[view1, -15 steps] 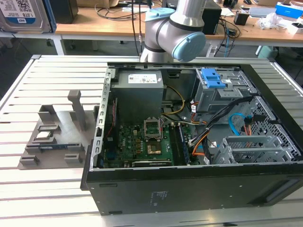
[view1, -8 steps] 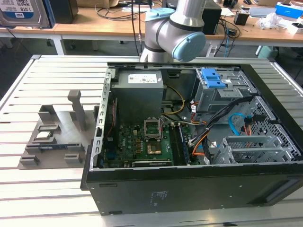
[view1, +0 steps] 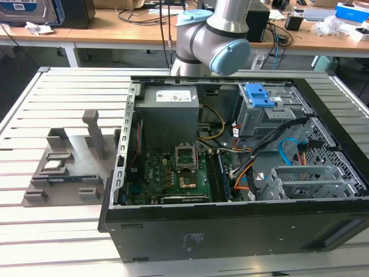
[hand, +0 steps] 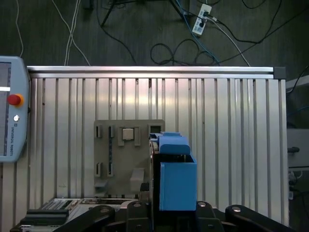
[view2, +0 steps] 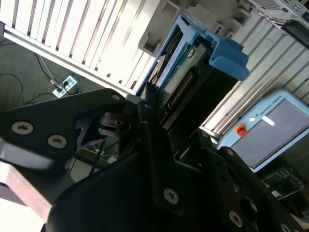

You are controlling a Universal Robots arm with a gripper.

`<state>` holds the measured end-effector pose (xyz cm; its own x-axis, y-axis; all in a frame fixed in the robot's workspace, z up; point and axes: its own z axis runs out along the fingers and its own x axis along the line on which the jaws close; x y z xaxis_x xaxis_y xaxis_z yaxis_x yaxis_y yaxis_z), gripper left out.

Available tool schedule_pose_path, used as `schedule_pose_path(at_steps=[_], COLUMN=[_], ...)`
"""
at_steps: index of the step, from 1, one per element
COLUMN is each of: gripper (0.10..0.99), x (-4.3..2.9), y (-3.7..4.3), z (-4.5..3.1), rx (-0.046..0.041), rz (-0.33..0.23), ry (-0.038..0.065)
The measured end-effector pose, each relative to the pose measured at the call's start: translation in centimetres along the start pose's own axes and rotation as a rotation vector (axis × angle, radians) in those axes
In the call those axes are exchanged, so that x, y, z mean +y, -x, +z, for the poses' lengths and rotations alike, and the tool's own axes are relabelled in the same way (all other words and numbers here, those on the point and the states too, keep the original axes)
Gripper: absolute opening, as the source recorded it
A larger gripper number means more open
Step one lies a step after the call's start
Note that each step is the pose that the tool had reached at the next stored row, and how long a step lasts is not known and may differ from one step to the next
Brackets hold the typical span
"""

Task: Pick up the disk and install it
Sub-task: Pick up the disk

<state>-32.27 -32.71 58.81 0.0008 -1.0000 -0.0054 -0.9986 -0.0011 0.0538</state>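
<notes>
As it hangs above the table [hand: 231, 121], the gripper [view2: 166, 115] clasps the disk [view2: 179, 70].

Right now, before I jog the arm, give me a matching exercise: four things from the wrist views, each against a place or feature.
Things:
1. disk
2. pendant
3. grey fixture
4. power strip

Place or feature:
A. on the floor among cables
B. has a red button
C. gripped in the end effector
D. resting on the slatted table

Pairs: 1-C, 2-B, 3-D, 4-A.
</notes>
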Motion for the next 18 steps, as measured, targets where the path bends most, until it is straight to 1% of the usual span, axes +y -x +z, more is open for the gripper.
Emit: schedule_pose_path(at_steps=[5, 6, 7, 14, 16, 18], gripper=[0.353, 0.353, 0.353, 0.353, 0.353, 0.353], x=[-0.01, -0.02, -0.02, 0.00, 0.02, 0.02], y=[0.00, 0.01, 0.01, 0.02, 0.02, 0.02], z=[-0.75, -1.21, -1.47, -2.73, -3.20, -3.36], rx=[-0.0001, 0.0000, 0.0000, 0.0000, 0.0000, 0.0000], rz=[0.000, 0.000, 0.000, 0.000, 0.000, 0.000], ry=[0.001, 0.002, 0.002, 0.003, 0.003, 0.004])
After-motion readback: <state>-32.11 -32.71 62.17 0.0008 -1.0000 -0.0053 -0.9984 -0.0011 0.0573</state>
